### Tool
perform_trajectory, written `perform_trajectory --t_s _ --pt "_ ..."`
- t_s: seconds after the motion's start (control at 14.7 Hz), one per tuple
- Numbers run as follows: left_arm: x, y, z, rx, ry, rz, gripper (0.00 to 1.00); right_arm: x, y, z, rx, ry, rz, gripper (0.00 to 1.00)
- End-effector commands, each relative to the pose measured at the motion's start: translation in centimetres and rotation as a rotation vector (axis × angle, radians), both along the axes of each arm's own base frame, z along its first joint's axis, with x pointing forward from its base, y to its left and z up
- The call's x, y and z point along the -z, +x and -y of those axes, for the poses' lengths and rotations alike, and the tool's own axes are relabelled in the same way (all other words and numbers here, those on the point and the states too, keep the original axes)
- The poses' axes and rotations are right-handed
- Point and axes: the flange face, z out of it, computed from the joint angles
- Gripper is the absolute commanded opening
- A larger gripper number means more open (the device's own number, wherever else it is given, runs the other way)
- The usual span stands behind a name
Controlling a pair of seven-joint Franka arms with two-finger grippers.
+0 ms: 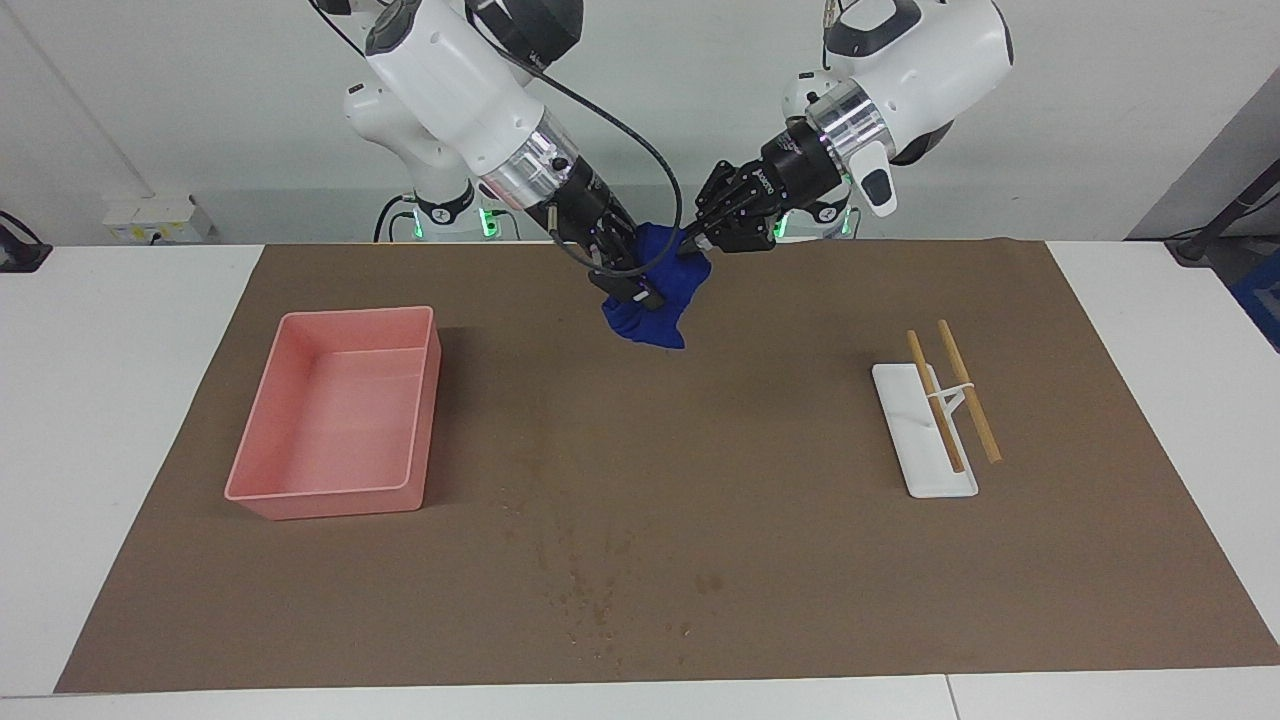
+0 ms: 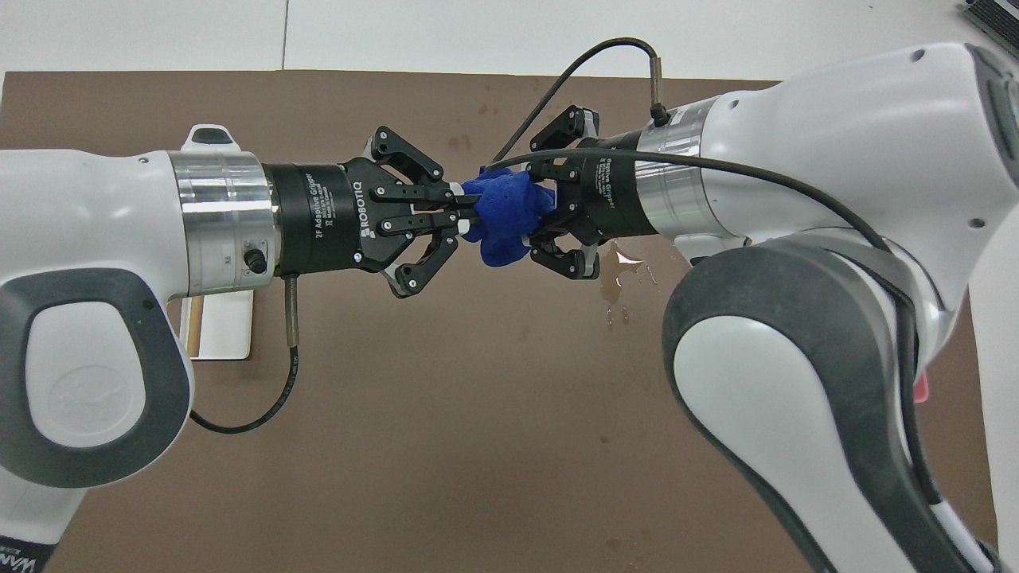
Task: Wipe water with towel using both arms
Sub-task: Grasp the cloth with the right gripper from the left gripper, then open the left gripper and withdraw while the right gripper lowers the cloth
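Bare mat point(image 1: 700, 450) between pink bin point(image 1: 335, 415) and chopstick rest point(image 1: 925, 430).

Hidden in the overhead view under the right arm point(image 2: 804, 334): nearly all of the pink bin point(image 2: 920, 390); half covered by the left arm point(image 2: 87, 263): the white rack point(image 2: 219, 318); buried in the towel point(image 2: 503, 216): the right gripper point(image 2: 532, 224) fingertips; cut off by the top edge in the facing view: both arms' upper links.

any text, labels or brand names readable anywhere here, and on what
"ROBOTIQ": on the left hand, black body, overhead view.
"2F Adaptive Gripper": same body, beside the brand; a smaller line beside it is too small to read.
Right hand: print on its body is partly hidden by a cable, too small to read.
White lettering on the left arm's base at the overhead view's bottom corner: cut off, unreadable.
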Motion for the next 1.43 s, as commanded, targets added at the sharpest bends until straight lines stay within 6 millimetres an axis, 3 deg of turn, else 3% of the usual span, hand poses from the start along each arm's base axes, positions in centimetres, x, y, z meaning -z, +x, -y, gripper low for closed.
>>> perform_trajectory --t_s 0.0,0.34,0.41,0.48,0.75,0.89,1.02,1.16,1.36 --pt "-1.1 -0.9 0.1 -0.018 -0.030 0.003 0.00 0.3 0.2 0.3 0.020 -0.010 -0.006 0.00" --pt "-1.3 -0.9 0.6 -0.032 -0.031 0.036 0.00 0.9 -0.3 -0.1 -0.006 -0.088 0.026 0.00" --pt "-1.2 -0.7 0.6 -0.041 -0.022 0.050 0.38 1.1 -0.3 0.0 -0.025 -0.114 0.043 0.00" --pt "-1.5 -0.4 0.4 -0.064 -0.021 0.066 0.99 1.3 -0.3 0.1 -0.044 -0.129 0.061 0.00" --pt "-1.2 0.7 -1.4 -0.094 0.052 0.106 1.00 2.8 -0.4 1.2 -0.138 -0.184 0.134 0.00" --pt "-0.9 2.0 -3.8 -0.118 0.122 0.145 1.00 5.5 -0.9 2.1 -0.217 -0.218 0.218 0.00" --pt "-0.8 2.7 -4.8 -0.106 0.227 0.234 1.00 8.1 -1.2 2.6 -0.304 -0.252 0.274 0.00" --pt "-0.7 3.5 -6.3 -0.057 0.378 0.406 1.00 9.9 -0.6 2.9 -0.400 -0.301 0.311 0.00" --pt "-0.1 4.7 -10.1 0.021 0.497 0.486 1.00 13.8 0.9 3.4 -0.588 -0.490 0.376 0.00"
